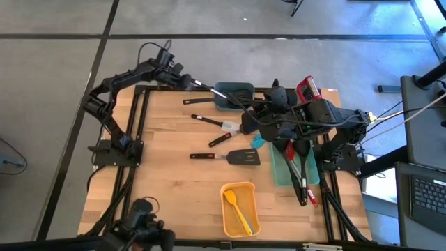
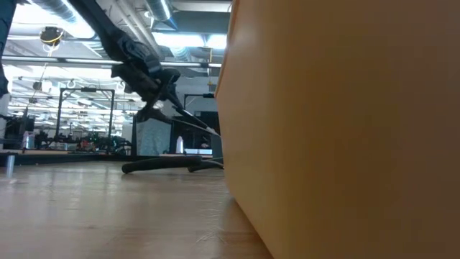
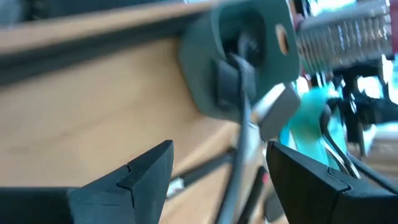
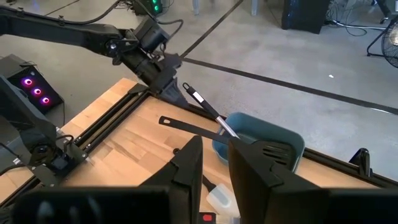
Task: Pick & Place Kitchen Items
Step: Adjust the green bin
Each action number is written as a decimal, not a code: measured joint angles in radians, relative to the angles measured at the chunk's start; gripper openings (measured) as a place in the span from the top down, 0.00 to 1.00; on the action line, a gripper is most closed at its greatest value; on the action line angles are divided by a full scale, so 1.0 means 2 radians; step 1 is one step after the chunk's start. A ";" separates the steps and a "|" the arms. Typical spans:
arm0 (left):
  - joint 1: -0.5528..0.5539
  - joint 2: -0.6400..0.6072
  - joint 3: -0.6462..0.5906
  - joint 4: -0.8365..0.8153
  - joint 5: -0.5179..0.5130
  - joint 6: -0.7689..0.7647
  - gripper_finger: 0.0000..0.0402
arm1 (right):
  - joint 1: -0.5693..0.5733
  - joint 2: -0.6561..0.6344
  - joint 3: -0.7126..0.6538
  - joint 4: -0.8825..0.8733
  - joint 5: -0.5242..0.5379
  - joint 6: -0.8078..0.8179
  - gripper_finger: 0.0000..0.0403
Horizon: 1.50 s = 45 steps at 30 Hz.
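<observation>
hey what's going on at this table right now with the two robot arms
The left gripper sits at the table's far edge with its fingers open around the black handle of a silver-shafted utensil whose head rests in a teal bin. The right gripper hovers by the pile of utensils. A yellow spatula lies in the orange bin.

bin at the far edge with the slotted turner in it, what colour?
Teal-blue bin; the slotted turner is black. Clearest in the right wrist view.

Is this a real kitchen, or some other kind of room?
Probably not a kitchen: more likely a robot lab or workshop. The wooden table stands on a bare concrete floor, pipes and ducts run overhead, and more benches fill the room behind.
</observation>
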 joint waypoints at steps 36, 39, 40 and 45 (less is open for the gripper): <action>0.033 -0.001 0.000 0.574 0.237 -0.396 0.37 | 0.000 0.000 0.000 -0.001 -0.021 -0.004 0.81; -0.012 -0.001 0.000 0.595 0.251 -0.421 0.37 | 0.000 0.000 0.000 -0.003 -0.046 -0.022 0.81; -0.027 -0.001 0.000 0.595 0.251 -0.421 0.37 | 0.000 0.000 0.000 -0.003 -0.057 -0.031 0.81; -0.096 -0.002 0.000 0.582 0.229 -0.393 0.37 | 0.000 0.000 0.000 -0.005 -0.114 -0.073 0.81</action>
